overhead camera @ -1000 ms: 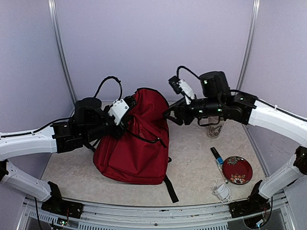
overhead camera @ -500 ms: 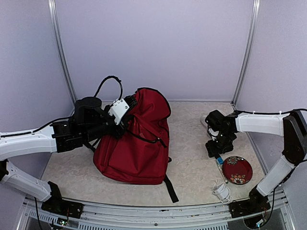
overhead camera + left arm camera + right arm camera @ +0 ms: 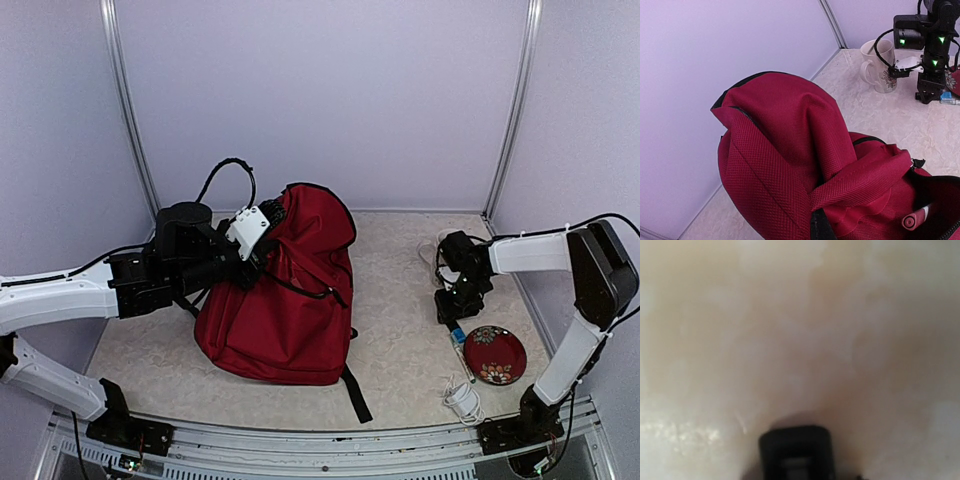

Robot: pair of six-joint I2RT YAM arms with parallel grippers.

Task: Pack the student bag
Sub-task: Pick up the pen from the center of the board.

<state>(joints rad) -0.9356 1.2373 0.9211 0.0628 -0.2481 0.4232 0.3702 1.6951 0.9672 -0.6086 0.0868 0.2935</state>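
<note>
— Where's the student bag?
— The student bag point(image 3: 290, 310) sits on the left half of the desk point(image 3: 400, 330), with its top raised toward the back wall. My left arm reaches in from the left. My left hand point(image 3: 262, 248) is pressed to the bag's upper left edge, fingers together. I cannot tell whether fabric is pinched between them.
— What does your left wrist camera add?
— It shows the bag's mouth open at the lower right, with 1 red pen-like stick point(image 3: 914, 219) inside, which the overhead view hides. It also shows the white mug point(image 3: 879, 65) whole; from above, my right arm covers part of it.
— And your right arm?
— It is folded at the elbow with the forearm running left. My right hand point(image 3: 450, 305) points straight down onto the desk, just on the near side of the mug. Its wrist camera gives only blurred desk and 1 dark shape, so I cannot tell whether the fingers are apart or together.
— What's nearby?
— There is a red plate point(image 3: 495, 354), a coil of white cord point(image 3: 462, 398) nearer me, and a marker point(image 3: 458, 338) with a blue band right at the hand's tip.
</note>
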